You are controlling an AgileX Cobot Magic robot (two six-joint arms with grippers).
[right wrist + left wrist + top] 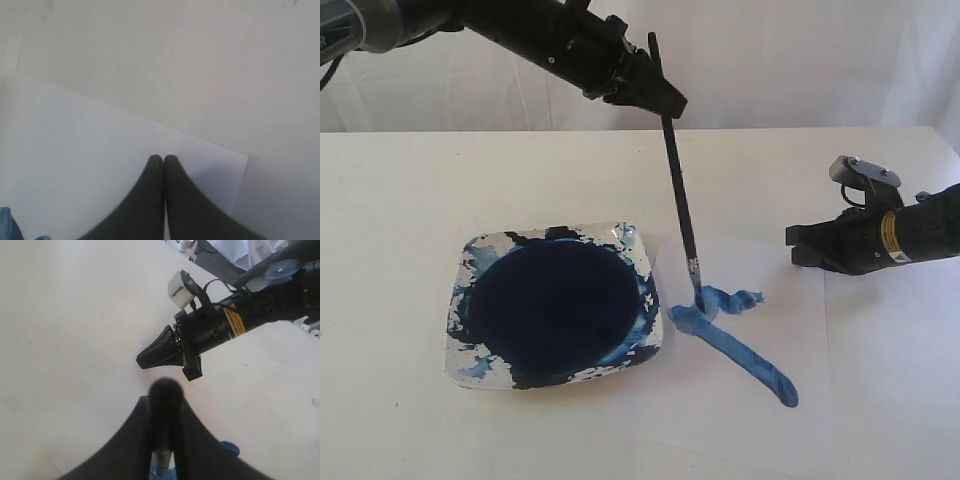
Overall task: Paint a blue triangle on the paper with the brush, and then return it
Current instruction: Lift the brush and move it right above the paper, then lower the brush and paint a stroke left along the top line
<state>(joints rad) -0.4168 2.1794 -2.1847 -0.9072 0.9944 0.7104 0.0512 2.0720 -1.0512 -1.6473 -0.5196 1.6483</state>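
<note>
Left fingers: pinching brush high on its thin, stiff, light handle; tip down on paper.
Right fingers: pressed together, empty, over the sheet's corner.
Blue triangle: two strokes, unfinished.
Paper: flimsy, likely to slide.
Room: dish just beside the paper; open surface elsewhere.

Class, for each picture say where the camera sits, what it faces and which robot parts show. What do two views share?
Exterior: off the arms, looking down on dish, paper and blue strokes; left gripper with brush and right gripper show.
Left wrist: on the left arm, looking past its fingers and the brush at the right gripper.
Right wrist: on the right arm, looking past shut fingers at the paper.
Shared: exterior and left wrist show the right gripper.
</note>
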